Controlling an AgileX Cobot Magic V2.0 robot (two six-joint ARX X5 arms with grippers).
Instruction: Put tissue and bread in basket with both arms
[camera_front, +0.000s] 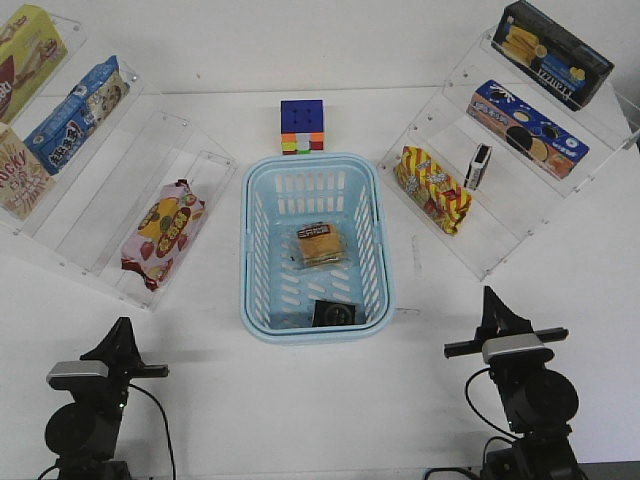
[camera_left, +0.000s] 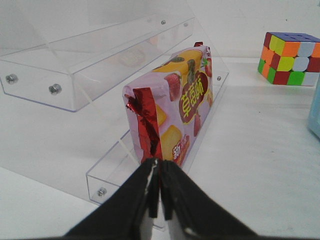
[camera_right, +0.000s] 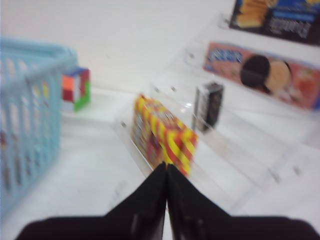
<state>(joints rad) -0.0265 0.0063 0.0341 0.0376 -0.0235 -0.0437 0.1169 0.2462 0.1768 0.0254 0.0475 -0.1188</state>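
Bread (camera_front: 320, 244) and tissue (camera_front: 332, 313) lie in the basket (camera_front: 258, 250) on the white table (camera_front: 300, 400); both grippers (camera_left: 159, 192) (camera_right: 166, 197) are closed, empty.

Basket (camera_front: 250, 250) moulded in light-blue plastic, smooth, slightly glossy, slotted walls. Bread (camera_front: 320, 244) sealed in clear shiny plastic film; golden crust seen matt through it. Tissue (camera_front: 332, 313) wrapped in black, faintly glossy film. Tabletop (camera_front: 300, 400) white, smooth, matt. Shelf racks (camera_left: 75, 80) made of clear glossy acrylic, fixed with shiny metal screws (camera_left: 55, 89). Pink snack packet (camera_left: 175, 110) in glossy printed film, crimped red foil-like seam at its end. Red-yellow packet (camera_right: 162, 135) also glossy film. Biscuit boxes (camera_front: 527, 129) look like printed cardboard, satin finish. Cube (camera_left: 292, 57) of smooth coloured plastic. Left pincer (camera_left: 159, 182) and right pincer (camera_right: 166, 187) black, matt, smooth
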